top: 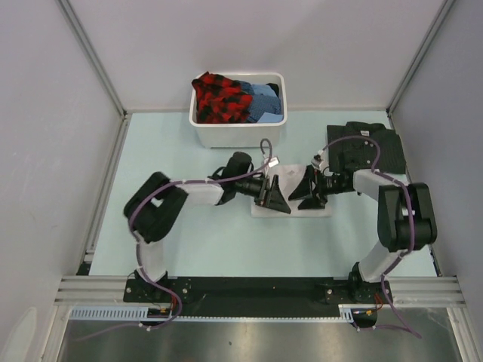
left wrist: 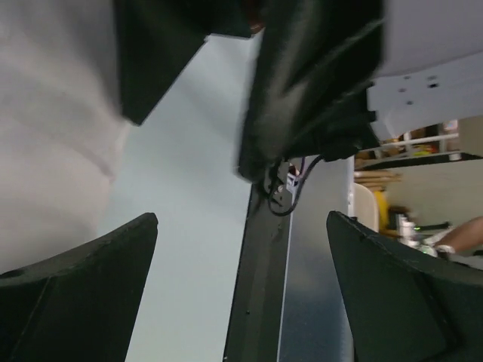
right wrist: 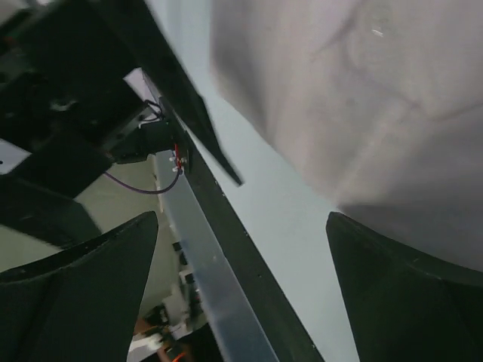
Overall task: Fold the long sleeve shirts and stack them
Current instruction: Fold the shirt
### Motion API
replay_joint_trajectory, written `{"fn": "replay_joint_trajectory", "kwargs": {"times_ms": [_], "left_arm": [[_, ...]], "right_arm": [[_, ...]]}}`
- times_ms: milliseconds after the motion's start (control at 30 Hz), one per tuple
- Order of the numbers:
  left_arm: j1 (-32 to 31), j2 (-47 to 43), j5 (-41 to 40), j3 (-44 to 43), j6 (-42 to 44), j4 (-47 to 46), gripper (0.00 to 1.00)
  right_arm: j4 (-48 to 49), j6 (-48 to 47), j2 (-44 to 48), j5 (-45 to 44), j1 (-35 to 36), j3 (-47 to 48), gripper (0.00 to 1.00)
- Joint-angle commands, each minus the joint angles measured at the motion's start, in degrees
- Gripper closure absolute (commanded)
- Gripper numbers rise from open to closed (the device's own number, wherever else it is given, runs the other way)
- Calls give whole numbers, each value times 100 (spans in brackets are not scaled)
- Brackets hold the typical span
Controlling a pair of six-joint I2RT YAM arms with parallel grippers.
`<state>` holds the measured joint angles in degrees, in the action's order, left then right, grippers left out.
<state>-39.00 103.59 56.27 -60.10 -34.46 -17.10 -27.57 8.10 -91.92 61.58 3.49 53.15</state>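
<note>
Left gripper [top: 273, 197] and right gripper [top: 309, 192], both spread empty, above the folded white cloth shirt [top: 296, 212]: light, limp, probably best pinched at edges.

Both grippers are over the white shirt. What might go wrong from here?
The left gripper and right gripper face each other closely above the white shirt, both open; they may collide. Lifting the folded shirt from one edge might undo it before it reaches the dark shirt.
</note>
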Motion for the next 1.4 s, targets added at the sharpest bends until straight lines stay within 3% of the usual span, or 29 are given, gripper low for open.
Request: {"fn": "replay_joint_trajectory", "kwargs": {"times_ms": [0, 167, 267, 433, 533, 600, 767, 900, 1000, 1100, 1133, 1200, 1233, 1300, 1333, 1367], "left_arm": [[269, 1223, 43, 419, -1870, -1705, 0], [788, 1857, -406, 1112, -2126, -1910, 1], [1000, 1595, -355, 1420, -1602, -1420, 1], [1281, -175, 33, 1493, -57, -58, 1], [1159, -778, -72, 1220, 36, 59, 1], [1010, -622, -274, 834, -174, -309, 1], [938, 1123, -836, -431, -1027, -778, 1], [1254, 2075, -1293, -1143, -1432, -840, 4], [1395, 2122, -1356, -1312, -1169, -558, 8], [1404, 1632, -987, -1215, -415, -85, 11], [1396, 1098, -952, -1050, 205, 109, 10], [1317, 489, -925, -882, 841, 645, 8], [1264, -9, -1003, -864, 1636, 890, 8], [836, -338, -1669, -1047, 2911, 2145, 8], [589, -461, -2037, -1222, 4258, 2480, 9], [74, -584, -2876, -1250, 4785, 2788, 9]], "right_arm": [[947, 589, -808, 328, -172, -278, 0], [158, -536, -2162, -67, -971, -42, 0], [-509, -975, -2489, -173, -1385, 152, 0], [-2198, -1970, -1691, 81, -1702, 940, 0], [-1658, -1076, -1092, 415, -1563, 1276, 0], [-560, -322, -1082, 416, -1369, 1338, 1], [1092, 596, -1995, 189, -876, 1812, 0], [1149, 351, -2944, -234, -1034, 2348, 0], [878, 149, -3280, -384, -1113, 2717, 1], [464, 148, -2789, -112, -1105, 2850, 4], [254, 148, -2500, -50, -1104, 2798, 4], [270, 419, -1517, 29, -1166, 2466, 1], [566, 638, -1174, 64, -1323, 1872, 1], [849, 1313, -259, -14, -1569, 1245, 0], [833, 1395, -21, -119, -1805, 694, 0], [737, 1405, 233, -407, -1929, 497, 1]]}}
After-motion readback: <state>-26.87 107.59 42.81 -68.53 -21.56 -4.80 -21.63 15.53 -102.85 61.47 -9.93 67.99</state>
